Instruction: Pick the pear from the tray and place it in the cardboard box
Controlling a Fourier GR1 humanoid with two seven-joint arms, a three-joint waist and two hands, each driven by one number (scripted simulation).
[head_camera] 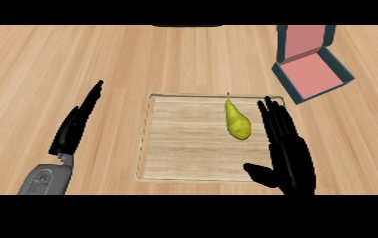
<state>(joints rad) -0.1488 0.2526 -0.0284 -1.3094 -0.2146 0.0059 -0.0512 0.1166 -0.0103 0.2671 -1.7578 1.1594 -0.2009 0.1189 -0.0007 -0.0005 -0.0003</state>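
A yellow-green pear (236,122) lies on the right part of a pale wooden tray (177,147), stem pointing away from me. My right hand (288,152) hovers just right of the pear, fingers straight and thumb spread, holding nothing. My left hand (74,127) rests edge-on left of the tray, fingers straight. The box (310,72), dark teal outside and pink inside with its lid up, stands at the far right, beyond the tray's corner.
The wooden counter (111,57) stretches all around the tray. A dark object (188,26) shows at the top edge, mostly cut off.
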